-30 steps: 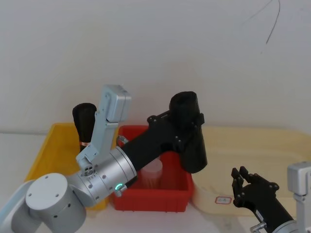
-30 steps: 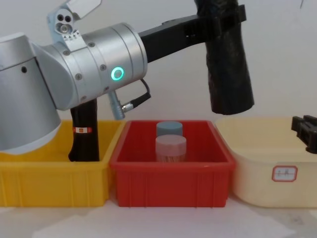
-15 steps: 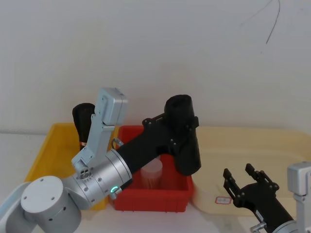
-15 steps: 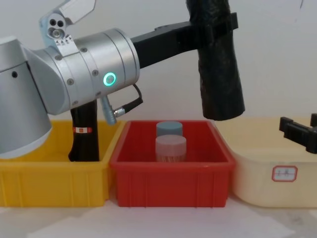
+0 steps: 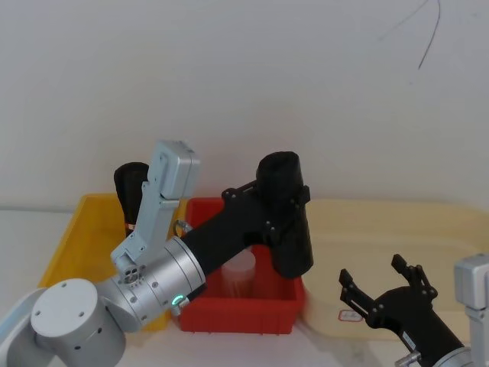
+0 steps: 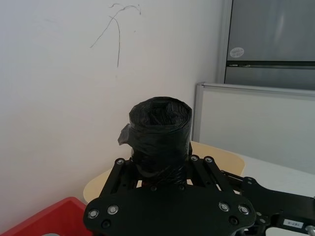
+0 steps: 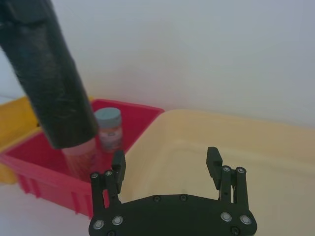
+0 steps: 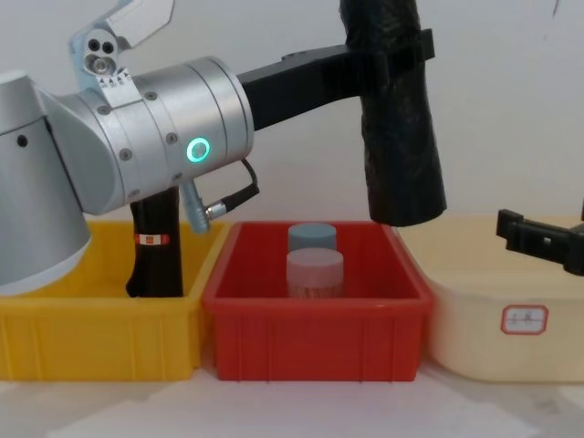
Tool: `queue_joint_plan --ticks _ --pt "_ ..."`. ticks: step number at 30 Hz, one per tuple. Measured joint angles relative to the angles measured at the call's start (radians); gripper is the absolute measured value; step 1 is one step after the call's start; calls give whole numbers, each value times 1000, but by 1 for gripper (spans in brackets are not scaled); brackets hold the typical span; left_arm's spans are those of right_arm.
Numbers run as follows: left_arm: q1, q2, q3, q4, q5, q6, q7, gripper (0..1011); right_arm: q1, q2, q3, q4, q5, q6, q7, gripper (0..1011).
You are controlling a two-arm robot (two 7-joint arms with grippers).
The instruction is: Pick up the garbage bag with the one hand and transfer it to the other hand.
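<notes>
Aloft, the left gripper [image 8: 401, 46] on its bulky silver arm is clamped around the garbage bag [image 8: 401, 137], holding the thick black roll nearly upright above the red bin's [image 8: 315, 297] right side. Lower, the smaller right gripper [image 5: 372, 271] hovers over the cream bin [image 8: 474, 310], fingers spread wide, apart from the bag.

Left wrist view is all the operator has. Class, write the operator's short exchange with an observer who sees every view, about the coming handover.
Operator: My left gripper holds the garbage bag. Is the right gripper ready?
Observer: Its fingers are open, by the cream tub, apart from the bag.
Operator: What's below the bag?
Observer: The red bin, with two jars inside.
</notes>
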Motion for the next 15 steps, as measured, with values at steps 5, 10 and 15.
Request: queue_joint_plan --ticks 5,10,15 --pt "1 1 1 0 0 0 1 388 -9 18 4 -25 15 1 45 1001" --pt "1 2 1 -1 0 1 1 388 -14 39 5 -54 39 9 97 1001" --pt "1 2 1 -1 0 1 2 388 -14 53 2 -75 63 22 140 1002"
